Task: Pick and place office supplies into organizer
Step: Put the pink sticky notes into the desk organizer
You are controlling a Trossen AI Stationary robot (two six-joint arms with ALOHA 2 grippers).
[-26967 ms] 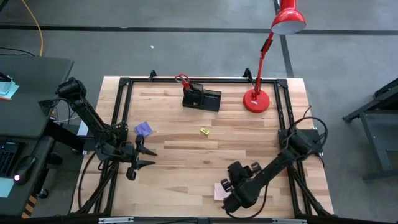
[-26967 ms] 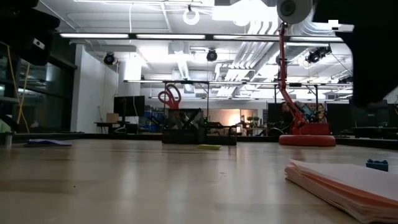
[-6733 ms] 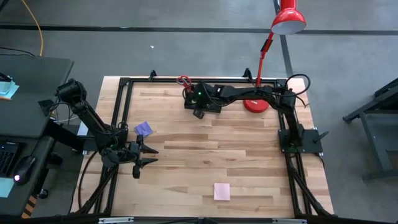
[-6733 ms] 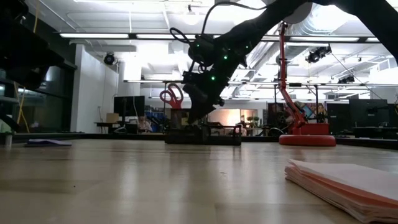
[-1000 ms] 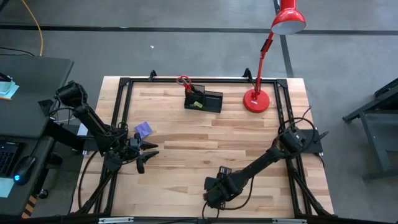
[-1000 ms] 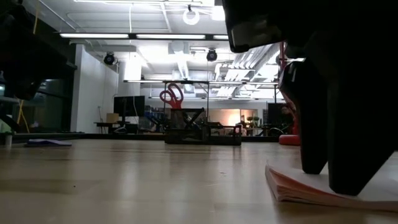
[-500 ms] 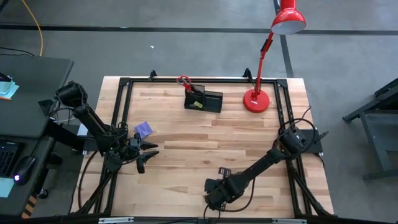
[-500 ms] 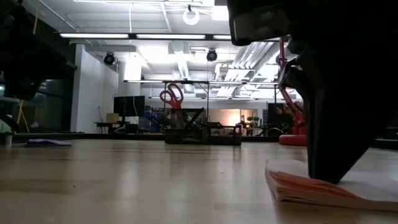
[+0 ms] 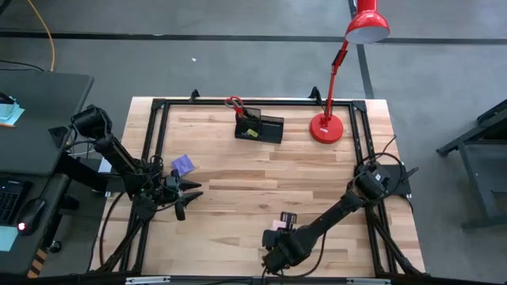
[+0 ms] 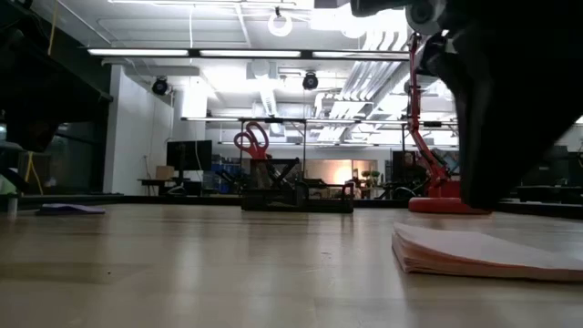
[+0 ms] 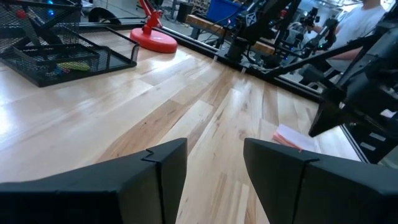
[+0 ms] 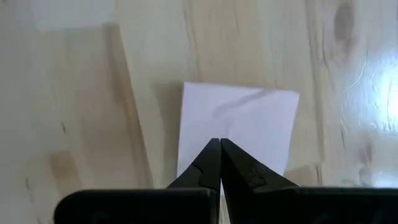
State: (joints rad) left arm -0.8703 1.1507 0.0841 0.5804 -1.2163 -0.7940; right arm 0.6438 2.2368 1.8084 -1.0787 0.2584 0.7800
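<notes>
The right pincer point(image 12: 220, 144) was clenched, its two fingers meeting tip to tip directly over the pink note pad point(image 12: 236, 134). The pad lay flat on the counter point(image 9: 261, 182) near the front edge; the low view showed it resting on the wood with no visible gap beneath it. No sheet could be seen between the fingertips, so it could not be confirmed that the pad was actually grasped.

The left pincer point(image 11: 214, 152) hung released near the counter's left side, holding nothing. The purple note pad point(image 9: 183, 164) lay just beside it. The organizer point(image 9: 258, 127) stood well apart at the far edge, with the red-handled scissors point(image 9: 232, 102) already upright in its cup section and a small yellow piece point(image 9: 252, 133) in the tray.

Probable faults from this position:
- Empty closure. The tips appeared to have met on top of the pad rather than around an edge; a lift would then leave the pad behind.
- Partial grasp. Only the top sheets might be caught, causing them to tear away.
- Drag. Any sideways motion with the tips pressed down could slide the pad off the front edge.
</notes>
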